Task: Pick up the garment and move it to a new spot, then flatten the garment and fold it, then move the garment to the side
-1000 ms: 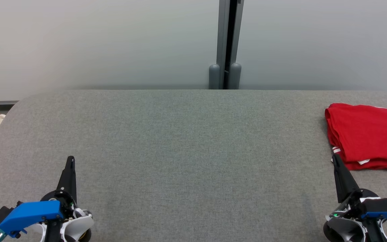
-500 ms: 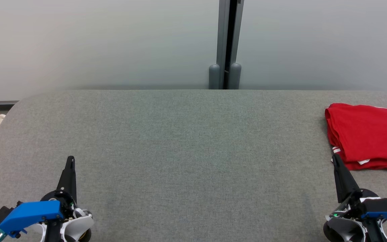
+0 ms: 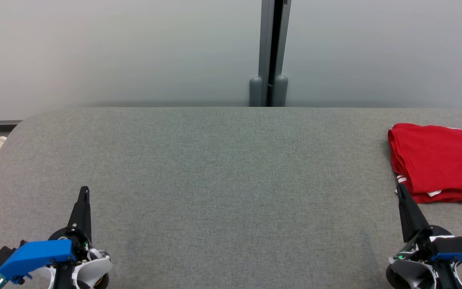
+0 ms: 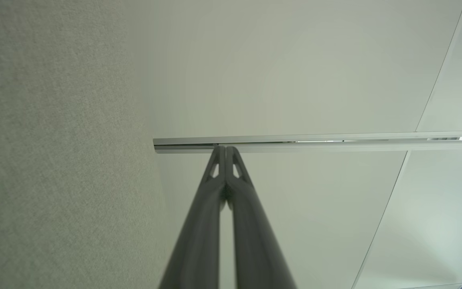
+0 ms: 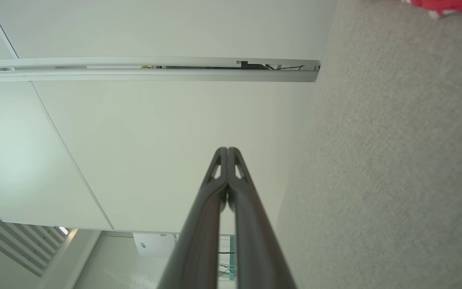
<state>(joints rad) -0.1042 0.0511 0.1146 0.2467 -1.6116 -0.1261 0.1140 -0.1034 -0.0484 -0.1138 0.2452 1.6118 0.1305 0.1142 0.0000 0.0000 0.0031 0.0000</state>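
Both pairs of jaws are squeezed right together with nothing in them, so we're not holding anything. Our left gripper (image 3: 83, 189) sits low at the near left of the grey table (image 3: 231, 168), fingers pointing away from us. Our right gripper (image 3: 400, 188) mirrors it at the near right. Its tip is just beside the near left corner of the red garment (image 3: 439, 160), though we can't tell if it's actually touching the cloth.

Where we're at, as best we can judge: the garment lies off at the right side of the table, running out past the head view's right edge, and it looks folded into a stack of layers. So we'd say the move-to-the-side step is pretty much done and the arms are parked. If anything's left it'd be a tidy-up, and for that the right gripper would need to open and reach forward and right to catch that near edge.

Looks-wise it's bright red, thin and soft, fairly flat on top with rounded folds down its left side, and a bit of white trim (image 3: 435, 193) pokes out at the near edge
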